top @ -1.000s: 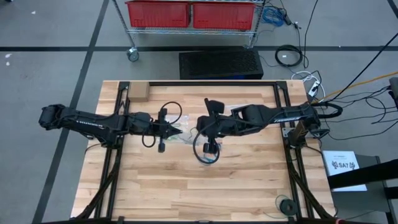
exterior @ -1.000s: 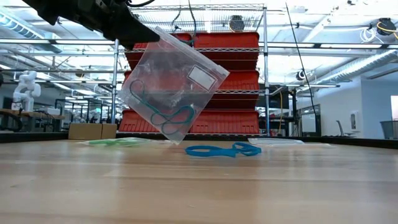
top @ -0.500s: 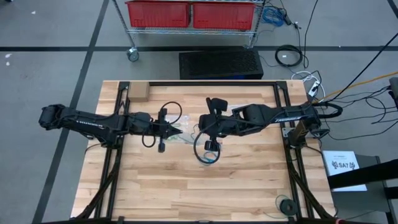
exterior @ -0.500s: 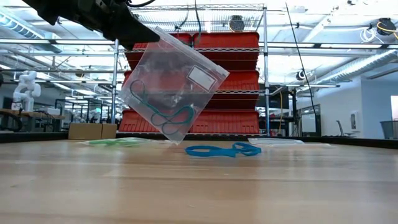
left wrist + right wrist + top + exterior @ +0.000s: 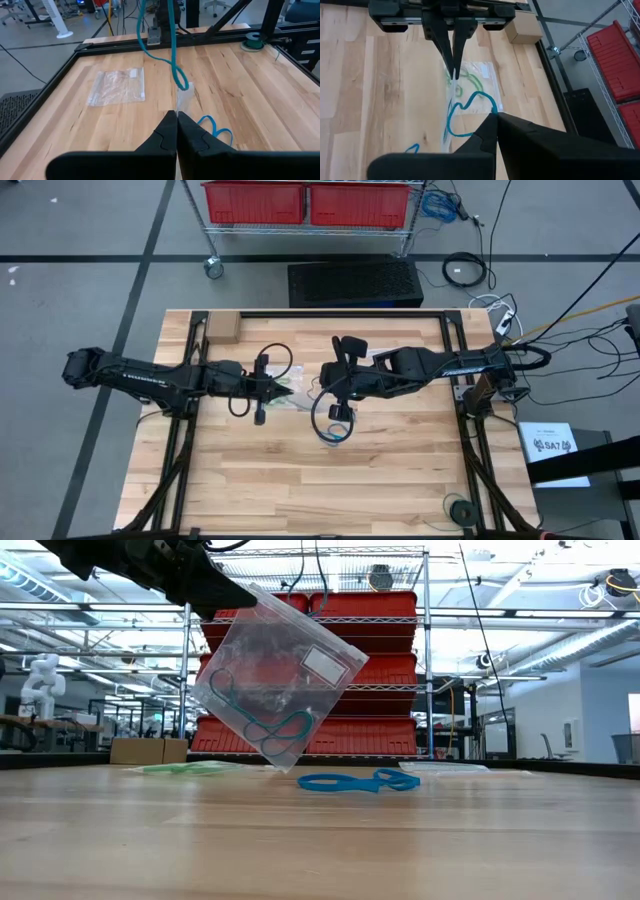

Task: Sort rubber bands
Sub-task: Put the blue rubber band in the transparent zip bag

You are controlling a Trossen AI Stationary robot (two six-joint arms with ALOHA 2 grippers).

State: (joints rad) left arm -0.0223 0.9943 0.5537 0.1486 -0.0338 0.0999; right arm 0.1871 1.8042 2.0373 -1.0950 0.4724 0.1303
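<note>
teal band going into the bag
left gripper [image 5: 452, 75] pinches bag [image 5: 275, 675]; right gripper [image 5: 495, 116] grips teal band [image 5: 465, 112]. blue band [image 5: 355, 781] at 5 o'clock unsorted.

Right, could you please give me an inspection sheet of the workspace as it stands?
Surface: wooden table.
Job's things: teal rubber band lifted; blue rubber bands loose on the table; green rubber bands under flat plastic.
Clutter: cardboard box; green roll.
Grippers: left gripper shut on clear bag; right gripper shut on the teal rubber band.
Cables: black cable loop; floor cables.
Surroundings: red bins.
</note>
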